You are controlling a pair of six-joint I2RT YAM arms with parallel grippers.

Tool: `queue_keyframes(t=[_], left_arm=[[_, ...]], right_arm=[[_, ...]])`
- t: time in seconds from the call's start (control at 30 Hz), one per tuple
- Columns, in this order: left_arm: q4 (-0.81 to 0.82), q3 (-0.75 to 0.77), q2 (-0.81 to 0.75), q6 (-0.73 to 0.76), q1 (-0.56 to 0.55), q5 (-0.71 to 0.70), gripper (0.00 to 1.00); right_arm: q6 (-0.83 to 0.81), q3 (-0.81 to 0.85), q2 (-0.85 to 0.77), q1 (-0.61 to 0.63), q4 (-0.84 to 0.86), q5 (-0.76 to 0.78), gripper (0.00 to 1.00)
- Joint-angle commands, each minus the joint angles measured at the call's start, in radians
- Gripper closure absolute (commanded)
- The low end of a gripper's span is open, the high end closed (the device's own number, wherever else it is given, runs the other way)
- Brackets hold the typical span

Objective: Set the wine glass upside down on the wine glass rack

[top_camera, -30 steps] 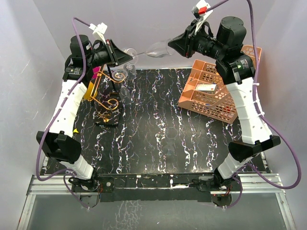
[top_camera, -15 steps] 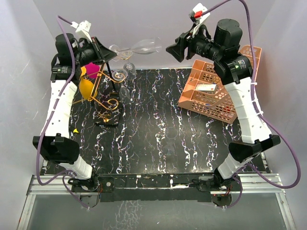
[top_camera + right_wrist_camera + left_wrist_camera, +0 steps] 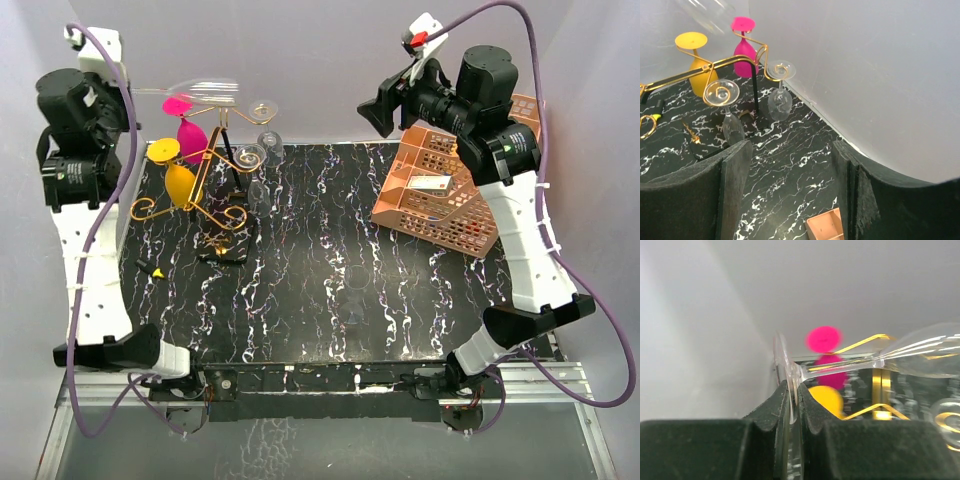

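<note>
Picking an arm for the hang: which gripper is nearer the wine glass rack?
Left. The left gripper, shut on the wine glass, is raised just left of the wine glass rack. The right gripper is open, far off to its right.

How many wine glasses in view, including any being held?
6. Four hang upside down on the rack: yellow glass, pink glass, clear glass, second clear glass. The fifth glass, clear, is held sideways by its foot in the left tool. The sixth, clear, is on the table right of the rack.
</note>
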Motion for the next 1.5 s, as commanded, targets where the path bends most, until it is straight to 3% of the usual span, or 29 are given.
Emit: queue_keyframes(t=[0.0, 0.27, 0.53, 0.77, 1.0, 1.23, 1.47], left_arm=[[0.009, 0.013, -0.069, 0.262, 0.070, -0.303, 1.00], [0.038, -0.090, -0.157, 0.474, 0.221, -0.410, 1.00], [0.138, -0.331, -0.213, 0.731, 0.278, -0.541, 1.00], [0.063, -0.396, -0.208, 0.820, 0.286, -0.463, 1.00], [-0.117, -0.421, -0.198, 0.881, 0.278, -0.236, 1.00], [-0.234, -0.357, -0.169, 0.900, 0.265, -0.053, 1.00], [-0.294, -0.330, -0.139, 0.968, 0.207, 0.022, 1.00]], right_arm=[[-0.034, -0.019, -0.006, -0.004, -0.011, -0.048, 0.30], [-0.099, -0.088, -0.008, -0.002, -0.063, -0.088, 0.27], [-0.151, -0.132, -0.012, 0.004, -0.117, -0.123, 0.24], [-0.182, -0.178, -0.023, 0.009, -0.128, -0.113, 0.23], [-0.192, -0.211, -0.026, 0.009, -0.128, -0.117, 0.23], [-0.198, -0.217, -0.023, 0.009, -0.132, -0.148, 0.22], [-0.204, -0.230, -0.028, 0.009, -0.131, -0.147, 0.22]])
